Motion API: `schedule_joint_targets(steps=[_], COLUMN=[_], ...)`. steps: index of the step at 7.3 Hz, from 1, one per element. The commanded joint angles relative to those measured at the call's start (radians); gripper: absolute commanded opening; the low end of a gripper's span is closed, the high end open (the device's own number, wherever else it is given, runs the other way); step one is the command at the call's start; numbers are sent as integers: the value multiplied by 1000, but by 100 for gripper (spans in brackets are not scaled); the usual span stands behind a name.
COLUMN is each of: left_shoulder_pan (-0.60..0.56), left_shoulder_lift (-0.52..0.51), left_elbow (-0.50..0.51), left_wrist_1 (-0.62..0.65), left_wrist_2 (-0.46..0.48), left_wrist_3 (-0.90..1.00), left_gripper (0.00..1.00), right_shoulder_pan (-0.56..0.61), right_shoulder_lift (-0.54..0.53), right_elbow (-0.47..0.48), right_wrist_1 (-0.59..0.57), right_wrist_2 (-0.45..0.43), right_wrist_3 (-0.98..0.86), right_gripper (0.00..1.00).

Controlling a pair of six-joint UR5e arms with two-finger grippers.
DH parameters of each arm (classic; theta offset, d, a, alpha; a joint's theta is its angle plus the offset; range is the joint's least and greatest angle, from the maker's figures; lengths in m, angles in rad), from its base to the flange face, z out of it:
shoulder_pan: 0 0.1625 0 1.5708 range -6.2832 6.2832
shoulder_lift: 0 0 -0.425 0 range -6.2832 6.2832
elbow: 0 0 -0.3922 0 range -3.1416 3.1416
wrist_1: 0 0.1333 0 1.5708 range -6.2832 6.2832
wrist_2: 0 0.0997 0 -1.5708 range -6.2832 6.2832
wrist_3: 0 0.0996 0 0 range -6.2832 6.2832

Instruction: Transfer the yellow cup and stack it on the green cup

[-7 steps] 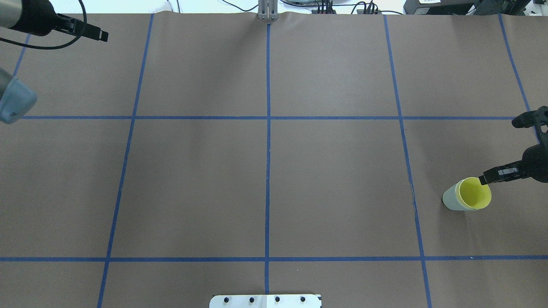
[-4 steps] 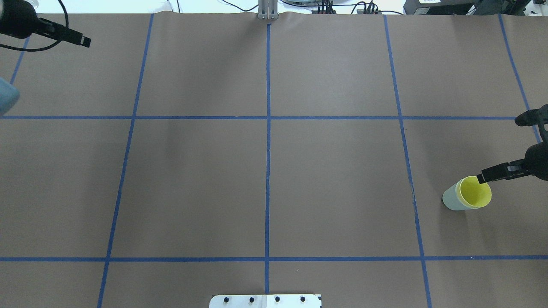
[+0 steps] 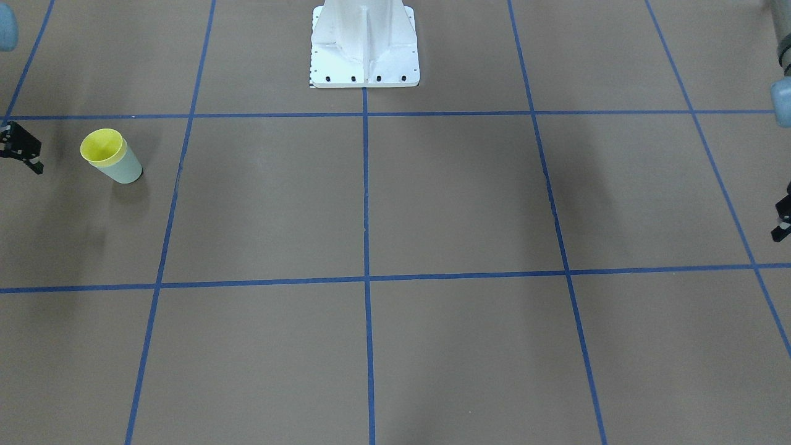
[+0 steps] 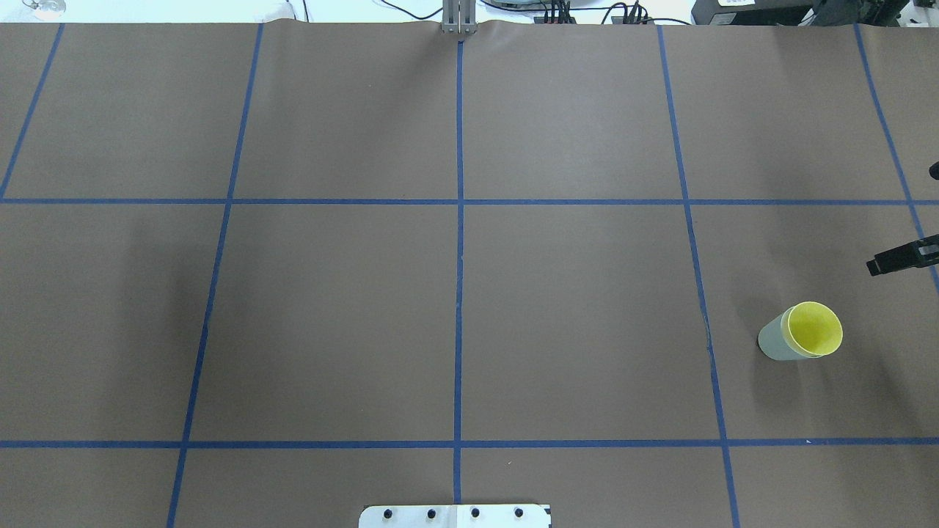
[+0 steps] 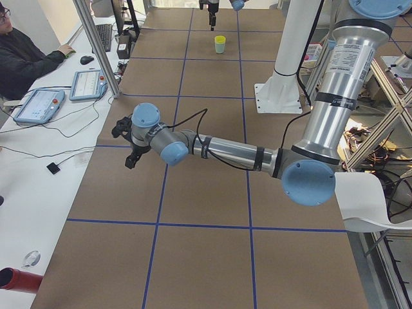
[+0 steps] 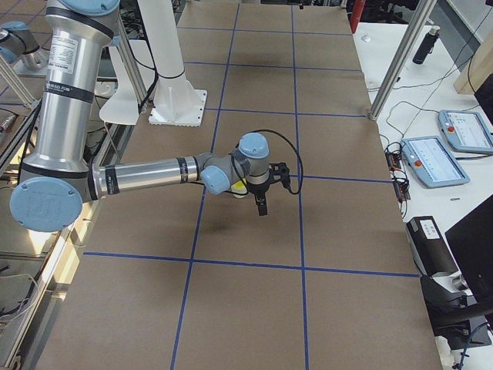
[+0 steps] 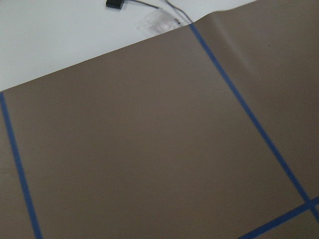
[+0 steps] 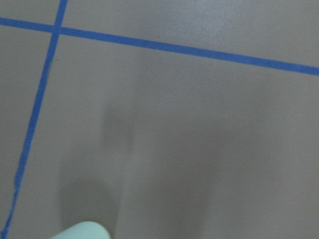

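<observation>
Yellow cup (image 4: 813, 328) is found nested upright in green cup (image 4: 772, 345) at lower right of the overhead view, so right gripper (image 4: 904, 220) is likely held spread and clear because the stack is done; left gripper (image 5: 125, 145) is wide open.

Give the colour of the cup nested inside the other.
The inner cup is bright yellow; overhead view shows it best.
</observation>
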Motion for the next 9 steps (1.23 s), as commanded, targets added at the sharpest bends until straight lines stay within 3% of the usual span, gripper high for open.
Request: schedule_joint_targets(steps=[1, 3, 4, 5, 6, 8, 9], left_shoulder_pan=[-60, -100, -102, -109, -109, -109, -108], left_shoulder_lift=[119, 135, 164, 179, 208, 229, 229], left_elbow=[-20, -112, -172, -231, -267, -264, -267], left_wrist_1=[90, 368, 452, 538, 580, 568, 560], left_wrist_2=[101, 159, 158, 150, 143, 63, 27], left_wrist_3=[173, 276, 278, 276, 259, 192, 152], left_gripper=[100, 100, 100, 100, 100, 100, 100], right_shoulder_pan=[153, 259, 296, 328, 350, 411, 419], right_shoulder_lift=[7, 23, 72, 91, 88, 65, 68], right_elbow=[-60, -61, -75, -78, -86, -110, -109], right_wrist_1=[-113, -269, -402, -472, -480, -472, -472], right_wrist_2=[0, 24, 113, 127, 138, 274, 273], right_wrist_3=[-272, -407, -413, -451, -471, -475, -465], right_gripper=[100, 100, 100, 100, 100, 100, 100])
